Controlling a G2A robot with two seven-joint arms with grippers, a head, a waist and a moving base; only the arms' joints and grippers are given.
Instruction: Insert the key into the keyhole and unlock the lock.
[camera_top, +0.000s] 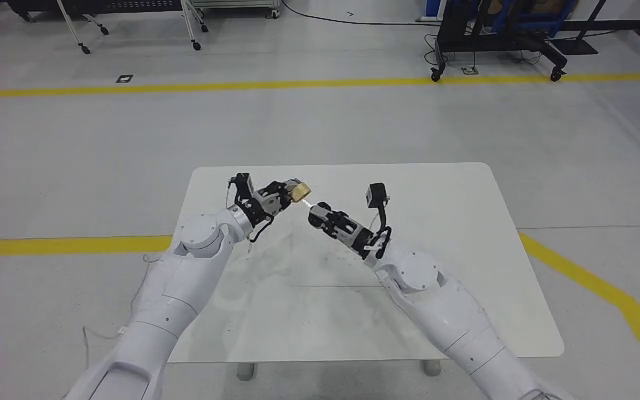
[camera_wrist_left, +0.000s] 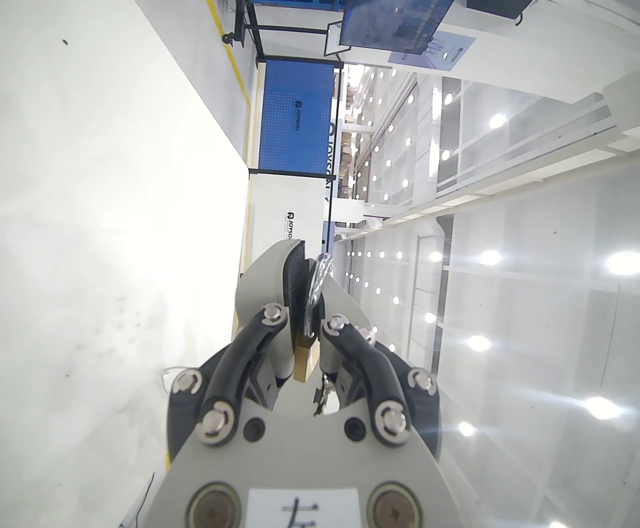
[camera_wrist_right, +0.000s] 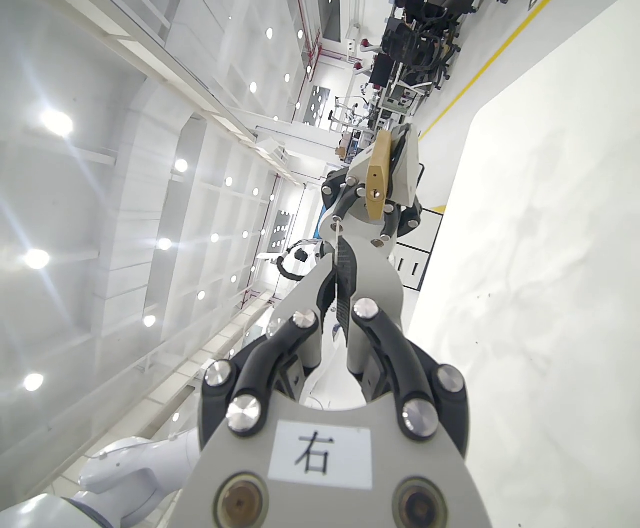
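A brass padlock (camera_top: 298, 188) is held above the white table (camera_top: 450, 210), with my left gripper (camera_top: 283, 193) shut on it. In the left wrist view its silver shackle (camera_wrist_left: 318, 280) and brass body (camera_wrist_left: 305, 361) sit between the closed fingers of that gripper (camera_wrist_left: 307, 265). My right gripper (camera_wrist_right: 342, 250) is shut on a thin silver key (camera_wrist_right: 340, 229) that points toward the padlock (camera_wrist_right: 376, 172). The keyhole (camera_wrist_right: 374, 193) faces the right gripper. The key's tip stands a short way off and to one side of the keyhole, not inside it. In the top view the right gripper (camera_top: 320, 212) is just right of the lock.
Both grippers hover over the back middle of the table. The tabletop bears only faint scuff marks (camera_wrist_left: 120, 320). Yellow floor lines (camera_top: 300, 85) and wheeled racks (camera_top: 500, 40) lie well beyond the table.
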